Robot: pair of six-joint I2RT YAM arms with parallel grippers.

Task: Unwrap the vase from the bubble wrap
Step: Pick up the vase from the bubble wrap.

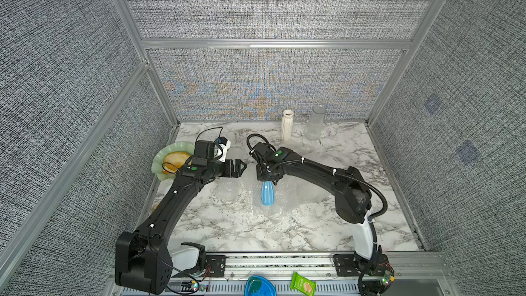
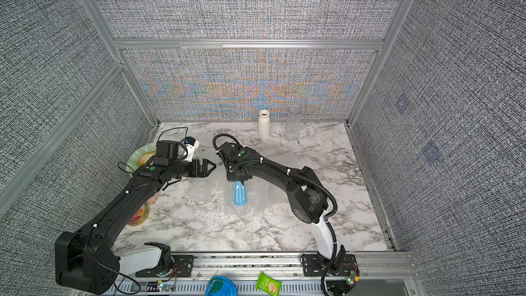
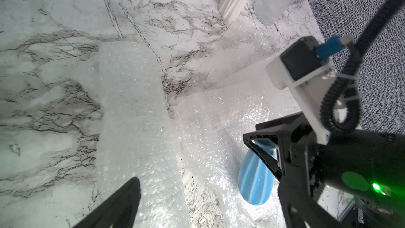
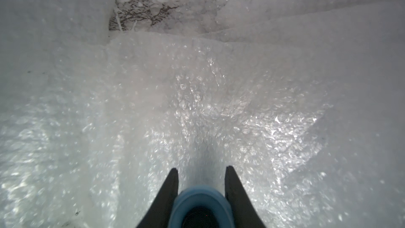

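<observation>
The vase (image 1: 267,195) (image 2: 240,195) is light blue with paler stripes. My right gripper (image 1: 267,179) (image 2: 240,180) is shut on its neck. In the right wrist view its round blue mouth (image 4: 201,194) sits between the right gripper (image 4: 201,168) fingers. The vase (image 3: 255,180) is bare and tilted over the bubble wrap (image 1: 233,195) (image 2: 256,206) (image 3: 131,106) (image 4: 197,95), which lies spread in crinkly whitish sheets on the marble. Whether its base touches the wrap I cannot tell. My left gripper (image 1: 240,166) (image 2: 210,166) (image 3: 202,205) hovers open to the vase's left, holding nothing.
A white ribbed vase (image 1: 287,125) and a clear glass vase (image 1: 315,123) stand at the back wall. A green plate (image 1: 159,158) with yellow food lies at the left edge under my left arm. A jar (image 2: 139,214) stands near it. A blue bowl (image 1: 259,286) and green packet (image 1: 303,283) lie off the front.
</observation>
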